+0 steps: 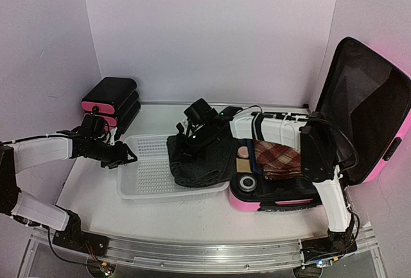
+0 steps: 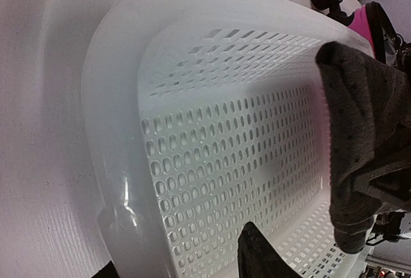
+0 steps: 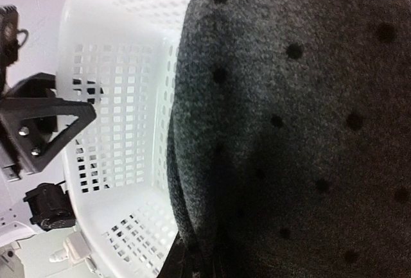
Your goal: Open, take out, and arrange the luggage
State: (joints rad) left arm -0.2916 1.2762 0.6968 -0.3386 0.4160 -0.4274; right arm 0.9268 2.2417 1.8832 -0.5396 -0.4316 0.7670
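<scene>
The pink luggage [image 1: 369, 104] lies open at the right, its lid upright and its base [image 1: 270, 204] holding a plaid cloth [image 1: 277, 159] and a tape roll [image 1: 246, 182]. My right gripper [image 1: 192, 138] reaches left from it, shut on a dark grey dotted garment [image 1: 202, 162] that hangs over the right end of the white mesh basket [image 1: 144, 169]. The garment fills much of the right wrist view [image 3: 295, 111] and hides the gripper [image 3: 205, 259] there. My left gripper [image 1: 125, 156] is shut on the basket's left rim [image 2: 122, 182], with one finger [image 2: 257, 252] inside the wall.
A black drawer unit with pink fronts [image 1: 110, 101] stands at the back left, close behind the left arm. White walls enclose the table on three sides. The right arm stretches across the suitcase base. The left gripper shows in the right wrist view [image 3: 38, 130].
</scene>
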